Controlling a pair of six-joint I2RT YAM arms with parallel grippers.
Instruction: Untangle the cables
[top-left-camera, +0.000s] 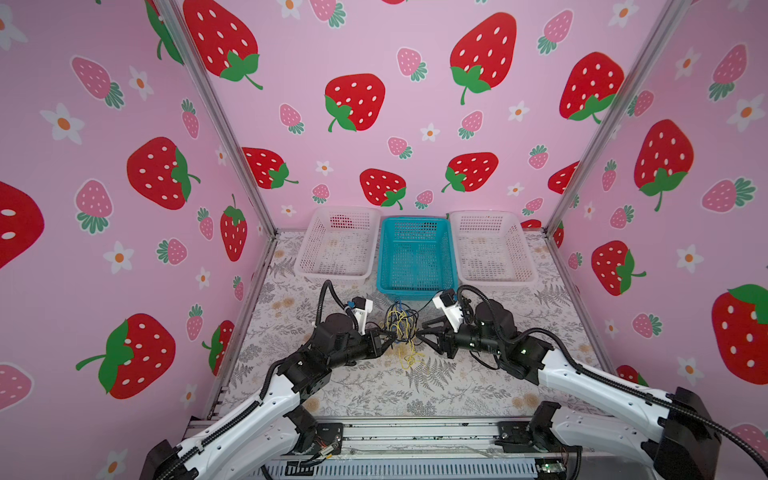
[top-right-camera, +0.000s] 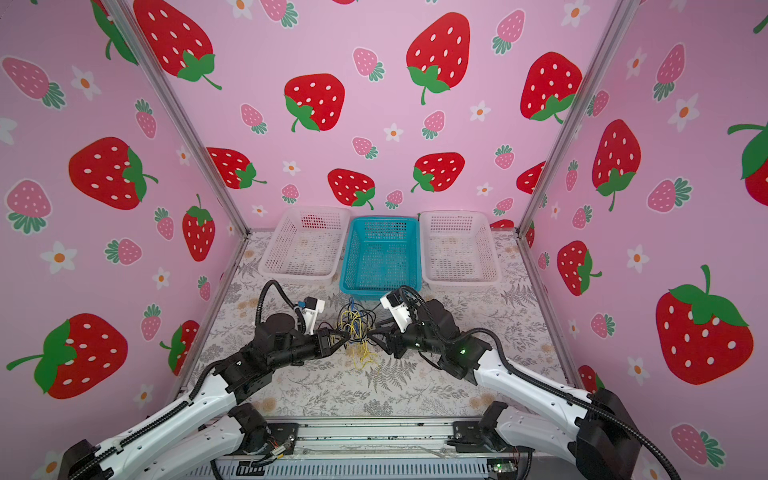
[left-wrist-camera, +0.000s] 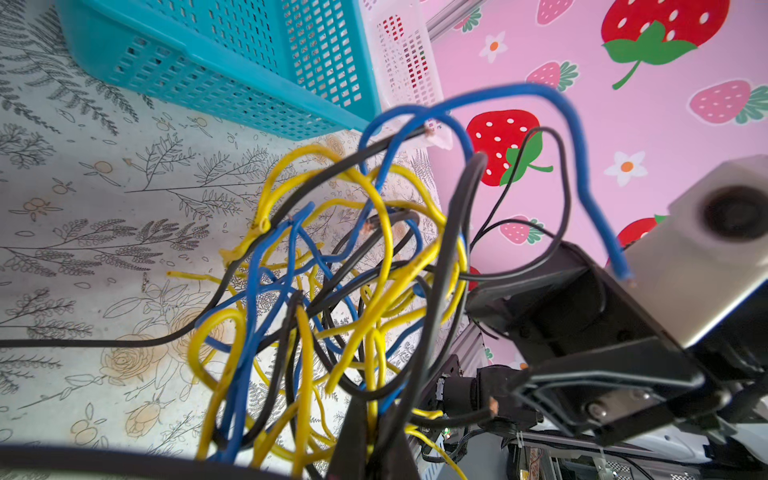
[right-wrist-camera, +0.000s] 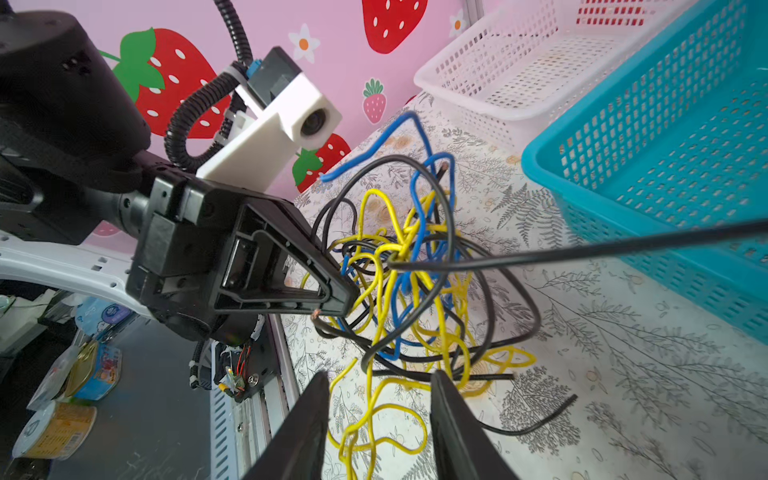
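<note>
Pinching the cables with my left gripper clamped on them so the tangle hangs partly lifted just ahead, I hold my right gripper parted opposite, loose strands between its jaws, ready to pull.

Tabletop covered by a pale cloth printed with grey ferns and tan flowers. Along its far edge stand three perforated plastic baskets, side by side: white, teal, white. Just before the teal one sits a tangle of thin yellow, blue and black cables; its lowest yellow loops rest on the cloth.
</note>
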